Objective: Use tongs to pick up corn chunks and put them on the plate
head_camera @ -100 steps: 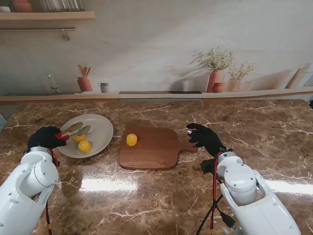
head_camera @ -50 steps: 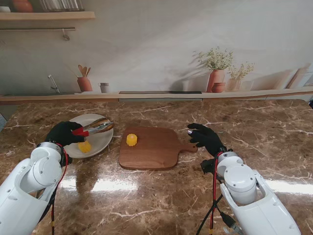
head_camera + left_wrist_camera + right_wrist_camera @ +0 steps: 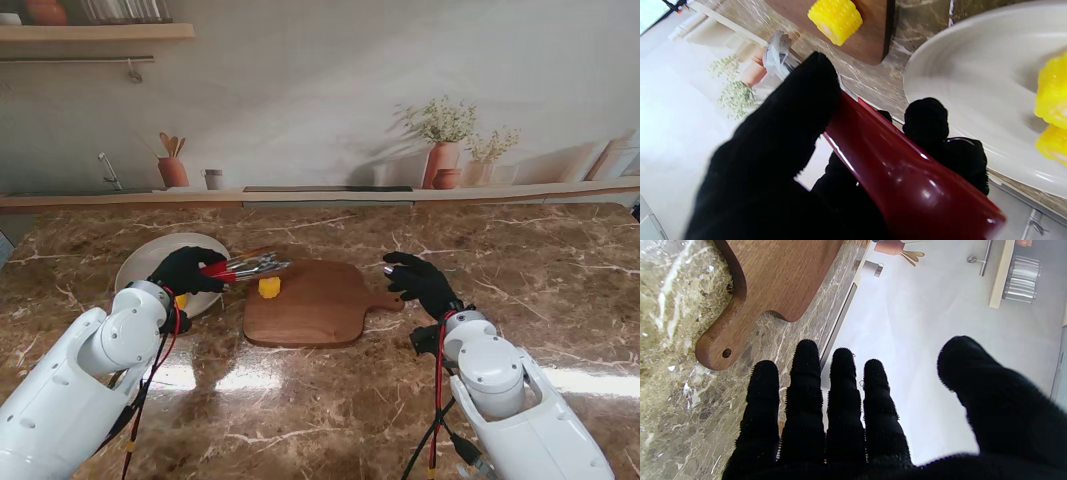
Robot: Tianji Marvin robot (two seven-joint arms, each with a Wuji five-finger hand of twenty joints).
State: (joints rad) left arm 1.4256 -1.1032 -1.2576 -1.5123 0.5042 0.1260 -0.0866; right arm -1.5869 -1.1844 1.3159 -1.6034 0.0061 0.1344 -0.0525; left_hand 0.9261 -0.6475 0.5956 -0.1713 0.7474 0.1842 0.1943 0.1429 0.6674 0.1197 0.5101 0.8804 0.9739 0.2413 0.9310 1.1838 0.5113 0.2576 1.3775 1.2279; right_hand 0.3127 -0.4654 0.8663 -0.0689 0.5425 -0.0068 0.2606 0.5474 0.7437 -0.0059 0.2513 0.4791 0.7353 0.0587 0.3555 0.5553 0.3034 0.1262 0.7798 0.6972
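Bench (image 3: 330, 400) of brown marble carries all the objects. Nearest, the right hand (image 3: 420, 282) hovers near the cutting board's handle, fingers (image 3: 806, 386) spread and straight, grasping nothing; its pose is unchanged from half a second ago. The left hand (image 3: 185, 270) is clenched around the red grip of the tongs (image 3: 245, 267), which have swung rightward off the plate (image 3: 150, 258) since the earlier frame; their metal tips now hang over the left edge of the cutting board (image 3: 315, 300), just above and beyond the corn chunk (image 3: 269, 288) lying there. The tips do not touch that chunk. The hand and forearm hide most of the plate in the stand view; the left wrist view shows two corn chunks (image 3: 1052, 110) on it, cut off at the frame edge.
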